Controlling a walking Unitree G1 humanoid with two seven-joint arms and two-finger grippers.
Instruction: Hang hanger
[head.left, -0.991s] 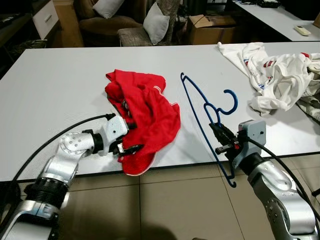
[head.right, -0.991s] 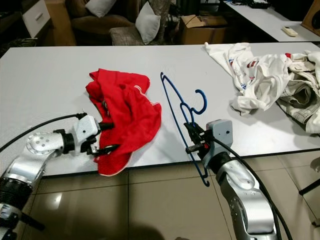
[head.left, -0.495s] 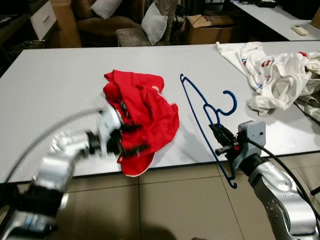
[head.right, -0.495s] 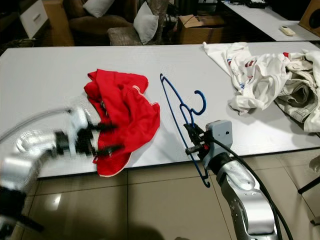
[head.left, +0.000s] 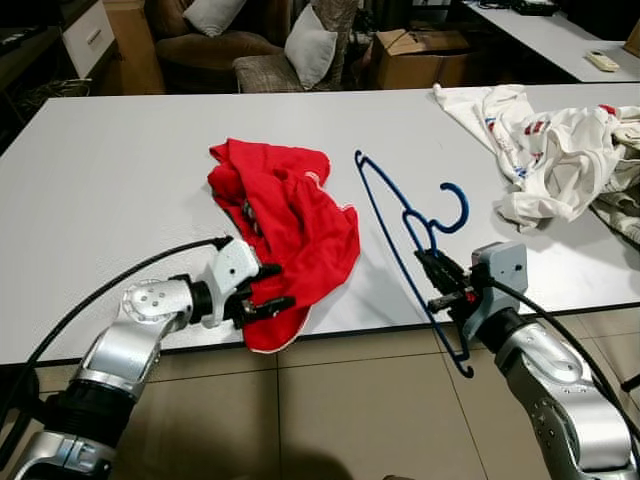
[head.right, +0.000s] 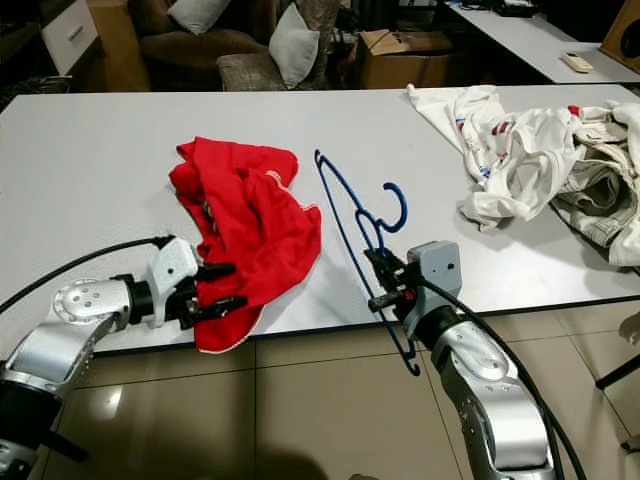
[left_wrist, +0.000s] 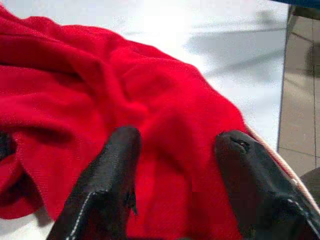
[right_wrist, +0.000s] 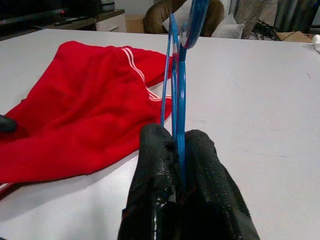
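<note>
A blue wire hanger (head.left: 412, 225) stands tilted over the white table's (head.left: 120, 170) front edge, its hook toward the white clothes. My right gripper (head.left: 437, 281) is shut on the hanger just below its hook, and the blue wire (right_wrist: 180, 115) runs up between the two black fingers (right_wrist: 155, 165). A crumpled red shirt (head.left: 290, 225) lies left of the hanger. My left gripper (head.left: 268, 288) is open at the shirt's near edge, its fingers (left_wrist: 117, 170) spread over the red cloth (left_wrist: 165, 115).
A heap of white clothes (head.left: 555, 150) lies at the table's right end. Behind the table are a sofa with cushions (head.left: 310, 45) and a cardboard box (head.left: 420, 55). Tiled floor (head.left: 350, 410) lies below the front edge.
My left gripper has drawn back a little toward the table's front edge, to the shirt's near hem. The hanger in my right gripper has shifted slightly left.
</note>
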